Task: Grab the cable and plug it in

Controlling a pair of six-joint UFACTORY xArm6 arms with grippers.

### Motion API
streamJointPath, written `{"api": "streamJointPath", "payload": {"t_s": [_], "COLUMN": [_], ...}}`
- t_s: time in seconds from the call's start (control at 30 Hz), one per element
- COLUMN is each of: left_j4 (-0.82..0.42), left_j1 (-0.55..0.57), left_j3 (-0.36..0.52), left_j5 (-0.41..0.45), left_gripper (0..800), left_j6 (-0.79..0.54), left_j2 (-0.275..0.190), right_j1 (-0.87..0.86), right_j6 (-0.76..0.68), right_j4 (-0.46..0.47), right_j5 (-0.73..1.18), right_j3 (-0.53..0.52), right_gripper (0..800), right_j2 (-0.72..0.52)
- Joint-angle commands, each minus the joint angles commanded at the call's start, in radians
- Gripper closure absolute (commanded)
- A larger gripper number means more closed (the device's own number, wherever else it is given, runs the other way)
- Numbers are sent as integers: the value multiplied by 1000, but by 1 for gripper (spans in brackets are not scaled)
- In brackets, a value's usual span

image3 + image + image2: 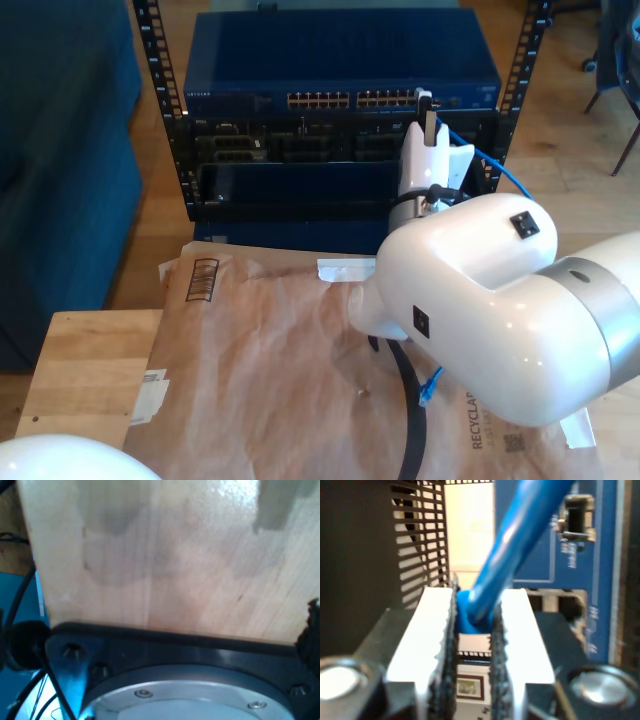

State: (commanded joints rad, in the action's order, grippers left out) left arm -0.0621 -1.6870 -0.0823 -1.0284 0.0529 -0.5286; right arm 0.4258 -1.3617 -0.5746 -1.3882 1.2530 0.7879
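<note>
Bulky white robot arm (490,300) filled the exterior view's right foreground, reaching over crumpled brown paper (270,370) on the pale wooden desk (85,365) toward the dark blue and black equipment rack (340,120). My second end effector (472,630) was clamped on the thin bright-blue ethernet cable (520,540), up at the rack's face. My first end effector was open.

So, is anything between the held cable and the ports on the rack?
Nothing visible. My second gripper is clamped on the cable, right up at the blue switch, with no object in between. The plug tip itself is hidden.
</note>
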Motion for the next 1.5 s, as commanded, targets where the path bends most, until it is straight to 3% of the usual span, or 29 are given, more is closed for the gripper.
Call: {"api": "streamJointPath", "payload": {"t_s": [1.5], "left_j4": [0], "left_j1": [0], "left_j3": [0], "left_j5": [0], "left_gripper": [0], "left_j6": [0], "left_j2": [0], "right_j1": [-5], "right_j6": [3], "right_j4": [8], "right_j5": [20], "right_j3": [23], "right_gripper": [800], "right_j2": [28]}}
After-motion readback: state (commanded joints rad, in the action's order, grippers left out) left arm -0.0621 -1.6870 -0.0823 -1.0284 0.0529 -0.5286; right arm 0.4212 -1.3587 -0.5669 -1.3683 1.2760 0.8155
